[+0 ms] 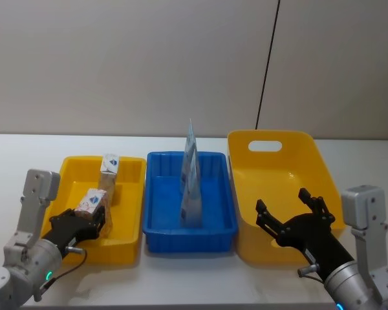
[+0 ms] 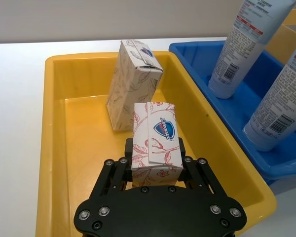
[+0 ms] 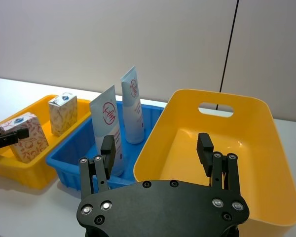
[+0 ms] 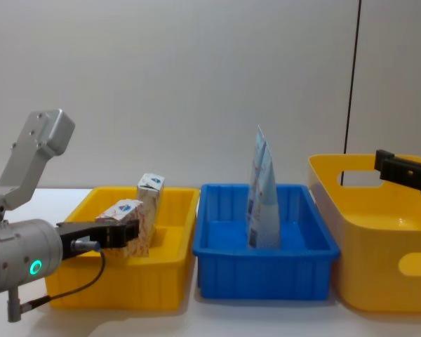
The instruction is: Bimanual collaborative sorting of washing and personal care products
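Note:
My left gripper (image 2: pixel 155 165) is closing on a cream carton (image 2: pixel 158 143) with red floral print and a blue logo on top. The carton still stands in the near end of the yellow tray (image 1: pixel 126 248). A second carton (image 1: pixel 108 169) stands upright at the tray's far end. Two pale blue-white tubes (image 1: pixel 191 187) stand in the blue tray (image 1: pixel 187 240) in the middle. My right gripper (image 3: pixel 157 143) hovers open and empty over the near part of the big yellow handled basket (image 3: pixel 266 163).
The three containers stand side by side on a white table (image 1: pixel 26 155), with the yellow tray on the left, the blue tray in the middle and the basket on the right. A plain wall rises behind them. A bare strip of table runs along the front edge.

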